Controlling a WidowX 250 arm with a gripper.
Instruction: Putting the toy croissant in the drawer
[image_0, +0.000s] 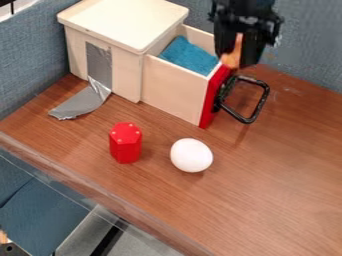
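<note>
At the far end of the red drawer front (215, 95), our gripper (235, 56) has the croissant (231, 59) pinched between its jaws; whether it touches the rim, we cannot tell. Just beside are the handle (266, 95), jutting outward, and the open drawer (170, 89), its walls around a blue cloth (188, 55). Farther out, we see the box (125, 22), then the egg (192, 155) and red block (125, 143) between drawer and table edge (87, 189).

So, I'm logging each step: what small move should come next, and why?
Probably ease the gripper toward the blue cloth in the open drawer before letting go: the croissant it holds appears by the drawer's red front, not over the cloth, so a release here might miss the inside.
</note>
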